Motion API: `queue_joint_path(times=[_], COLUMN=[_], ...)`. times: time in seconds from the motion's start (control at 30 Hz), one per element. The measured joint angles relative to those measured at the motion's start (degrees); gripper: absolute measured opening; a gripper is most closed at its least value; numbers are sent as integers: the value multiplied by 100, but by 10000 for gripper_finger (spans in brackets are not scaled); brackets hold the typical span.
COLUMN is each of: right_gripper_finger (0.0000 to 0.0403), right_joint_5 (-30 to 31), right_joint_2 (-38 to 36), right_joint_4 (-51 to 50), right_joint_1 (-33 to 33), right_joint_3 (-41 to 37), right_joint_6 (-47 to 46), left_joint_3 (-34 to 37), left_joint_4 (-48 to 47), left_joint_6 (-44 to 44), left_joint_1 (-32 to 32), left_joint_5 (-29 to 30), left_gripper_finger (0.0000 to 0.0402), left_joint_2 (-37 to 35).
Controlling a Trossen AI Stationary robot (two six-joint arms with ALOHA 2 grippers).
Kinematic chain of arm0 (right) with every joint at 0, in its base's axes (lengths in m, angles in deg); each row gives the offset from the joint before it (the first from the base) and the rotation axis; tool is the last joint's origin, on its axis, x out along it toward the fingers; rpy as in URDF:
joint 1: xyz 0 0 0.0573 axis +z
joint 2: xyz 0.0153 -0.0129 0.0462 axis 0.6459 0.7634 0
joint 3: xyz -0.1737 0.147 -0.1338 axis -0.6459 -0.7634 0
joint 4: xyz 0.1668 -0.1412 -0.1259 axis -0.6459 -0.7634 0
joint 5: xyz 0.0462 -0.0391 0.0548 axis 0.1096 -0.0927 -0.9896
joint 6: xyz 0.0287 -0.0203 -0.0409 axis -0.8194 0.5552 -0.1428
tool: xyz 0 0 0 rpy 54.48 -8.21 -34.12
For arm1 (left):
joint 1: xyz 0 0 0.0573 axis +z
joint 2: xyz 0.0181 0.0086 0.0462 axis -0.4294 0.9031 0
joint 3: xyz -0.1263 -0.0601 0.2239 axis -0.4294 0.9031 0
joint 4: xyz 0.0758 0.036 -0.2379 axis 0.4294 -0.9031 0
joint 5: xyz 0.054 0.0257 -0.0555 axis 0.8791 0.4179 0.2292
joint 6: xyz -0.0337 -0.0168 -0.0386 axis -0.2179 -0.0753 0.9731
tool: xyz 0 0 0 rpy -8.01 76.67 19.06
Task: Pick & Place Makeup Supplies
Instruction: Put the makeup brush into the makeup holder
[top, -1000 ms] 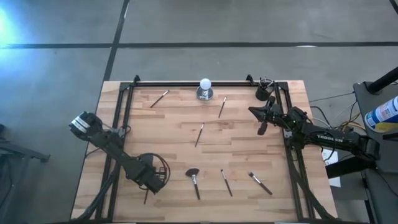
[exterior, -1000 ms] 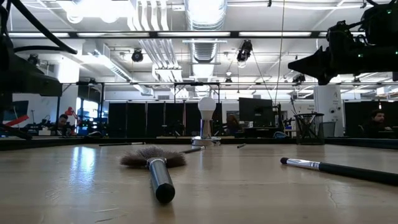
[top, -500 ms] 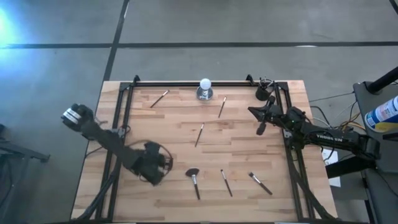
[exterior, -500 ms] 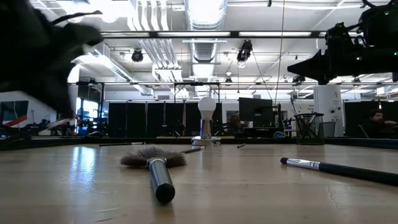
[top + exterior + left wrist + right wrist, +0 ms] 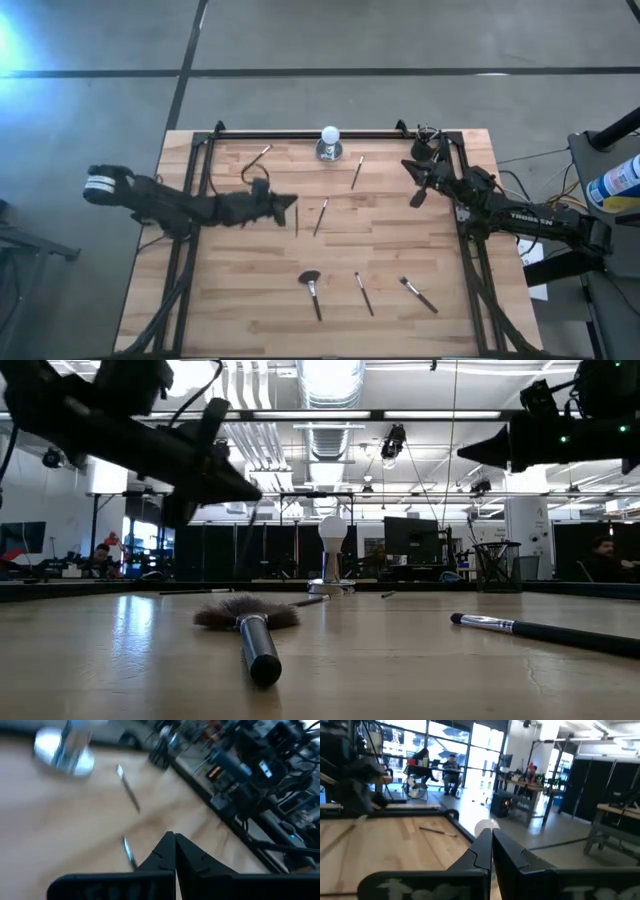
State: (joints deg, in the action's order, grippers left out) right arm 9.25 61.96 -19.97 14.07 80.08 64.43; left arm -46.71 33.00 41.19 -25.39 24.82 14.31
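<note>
Across the middle of the high view lay a pale wooden table (image 5: 250, 300) of butcher-block planks, edged by a dark metal frame (image 5: 310, 133) and standing on a grey concrete floor. From the low view, the room beyond was a large workshop with bright ceiling lights, exposed ducts, dark monitors and people seated at far desks.

Seven slim makeup tools showed from above. A brush (image 5: 256, 158) near the far left corner lay diagonally. A thin stick (image 5: 358, 172) just right of the white ball on a silver base (image 5: 329, 142) ran steeply, almost front to back. Another thin stick (image 5: 321, 216) at the table's centre slanted the same way. A fan brush (image 5: 312, 291) lay near the front edge with its fanned head towards the far side and its handle pointing towards the front. A dark pencil (image 5: 364, 294) beside it ran nearly front to back, and a bristle-tipped brush (image 5: 418, 295) further right lay diagonally, bristles to the far left. A seventh dark stick (image 5: 296, 218) hung upright below the left gripper (image 5: 290, 203), its long axis front to back in the overhead view; whether the fingers held it could not be told, though the wrist view showed them pressed together.

One small black cup (image 5: 421, 150) stood at the far right corner. The right gripper (image 5: 408, 169) hovered just beside it, above the table's right edge, fingers closed together and empty.
</note>
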Motion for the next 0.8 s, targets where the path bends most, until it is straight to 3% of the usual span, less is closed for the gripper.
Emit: queue_joint_path(times=[0.1, 0.33, 0.47, 0.57, 0.8], right_gripper_finger=[8, 8, 8, 8, 8], right_joint_5=[-2, -70, -572, -1119, -1289], right_joint_2=[171, 1090, 1836, 2366, 3267], right_joint_4=[-12, -182, -179, -172, -167], right_joint_1=[1, 1, -1, 3, 1], right_joint_3=[246, 769, 1085, 1446, 1920], right_joint_6=[15, -519, -586, -642, -1090], left_joint_3=[-111, -1107, -1807, -2335, -2898], left_joint_4=[618, 1547, 2143, 2240, 2303], left_joint_6=[-788, -2270, -2659, -2889, -3031], left_joint_1=[549, 1336, 1555, 1657, 1982], left_joint_5=[-617, -2269, -3250, -3671, -4424], left_gripper_finger=[0, 0, 0, 0, 0], left_joint_2=[289, 1406, 2228, 2741, 3207])
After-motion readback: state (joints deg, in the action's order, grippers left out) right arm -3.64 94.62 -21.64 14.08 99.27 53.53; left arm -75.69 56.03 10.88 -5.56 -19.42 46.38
